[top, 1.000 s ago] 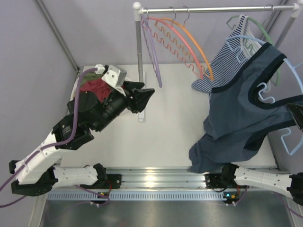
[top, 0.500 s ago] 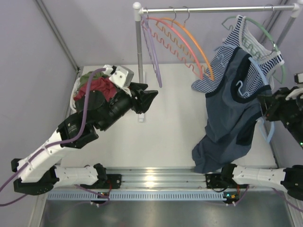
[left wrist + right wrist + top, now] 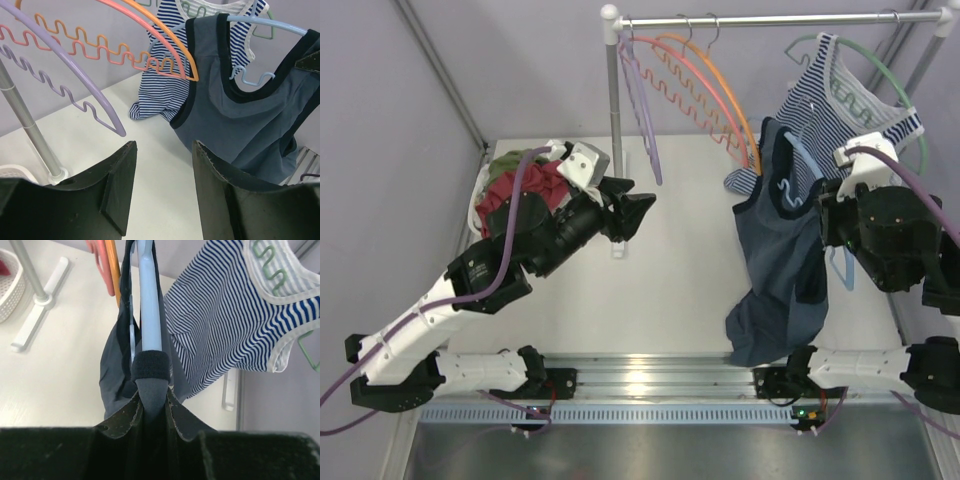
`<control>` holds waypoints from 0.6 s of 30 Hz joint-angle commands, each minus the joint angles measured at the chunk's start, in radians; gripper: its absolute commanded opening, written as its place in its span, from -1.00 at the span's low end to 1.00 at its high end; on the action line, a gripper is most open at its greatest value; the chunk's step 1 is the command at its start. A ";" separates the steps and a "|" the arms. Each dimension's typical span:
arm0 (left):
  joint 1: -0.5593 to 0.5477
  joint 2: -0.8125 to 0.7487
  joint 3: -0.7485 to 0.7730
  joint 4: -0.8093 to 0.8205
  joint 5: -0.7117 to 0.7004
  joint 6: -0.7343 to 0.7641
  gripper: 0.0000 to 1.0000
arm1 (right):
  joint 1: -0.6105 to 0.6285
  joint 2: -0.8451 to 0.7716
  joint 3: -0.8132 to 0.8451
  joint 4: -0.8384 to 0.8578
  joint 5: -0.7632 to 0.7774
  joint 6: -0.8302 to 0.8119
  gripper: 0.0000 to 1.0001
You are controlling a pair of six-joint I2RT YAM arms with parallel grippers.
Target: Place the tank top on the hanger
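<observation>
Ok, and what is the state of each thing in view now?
left gripper, open and empty
right gripper, shut on the hanger
hanger, threaded inside the tank top
tank top, hanging on the hanger
striped tank top, hanging from the rail
orange hanger, bare on the rail
red garment, heaped in the basket

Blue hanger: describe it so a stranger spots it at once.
Start at the right end of the rail, by the striped top. The hanger is beside it, inside the navy tank top, gripped by the right claw. It is the only light-blue hanger.
</observation>
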 commanded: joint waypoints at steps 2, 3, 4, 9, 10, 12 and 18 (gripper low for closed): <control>-0.002 -0.008 -0.008 0.059 0.008 0.017 0.07 | -0.007 -0.031 -0.025 0.130 -0.085 -0.032 -1.00; -0.001 -0.011 -0.009 0.057 0.008 0.017 0.07 | -0.007 -0.036 -0.039 0.139 -0.101 -0.030 -1.00; -0.001 -0.011 -0.009 0.057 0.007 0.019 0.07 | -0.007 -0.039 -0.042 0.139 -0.099 -0.029 -1.00; -0.001 -0.011 -0.015 0.056 0.007 0.017 0.07 | -0.008 -0.045 -0.030 0.096 -0.043 0.009 -1.00; -0.001 -0.012 -0.015 0.057 0.007 0.016 0.07 | -0.008 -0.045 -0.035 0.095 -0.040 0.011 -1.00; -0.001 -0.009 -0.017 0.059 0.011 0.013 0.07 | -0.010 -0.047 -0.062 0.116 -0.070 0.005 -1.00; -0.001 -0.015 -0.023 0.057 0.007 0.010 0.07 | -0.021 -0.044 -0.122 0.162 -0.122 0.000 -1.00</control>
